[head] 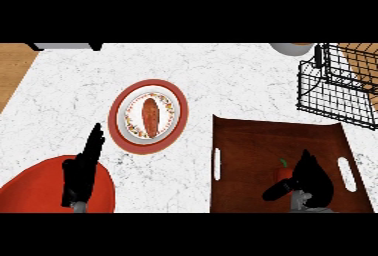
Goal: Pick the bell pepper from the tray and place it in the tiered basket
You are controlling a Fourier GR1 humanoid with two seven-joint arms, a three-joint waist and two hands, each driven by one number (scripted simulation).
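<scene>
we find the bell pepper (282, 171) lying on the dark wooden tray (251, 145), toward its near right part, red with a small green stem pointing up the view. our right robot hand (306, 181) sits right against it, fingers and thumb partly curled on either side, but much of the pepper is hidden behind the hand, so we cannot tell whether the fingers have closed on it. our left robot hand (83, 167) rests open, fingers straight, over a red round object at the near left of the bench (221, 80).

to do this grasp well, we judge that the thumb and fingers should meet the pepper across its widest part, below the stem, before any lift. then we would raise it straight up clear of the tray's rim and carry it to the black wire tiered basket (336, 92), which stands beyond the tray at the far right, lowering it over an open tier rather than the wire edge.
</scene>
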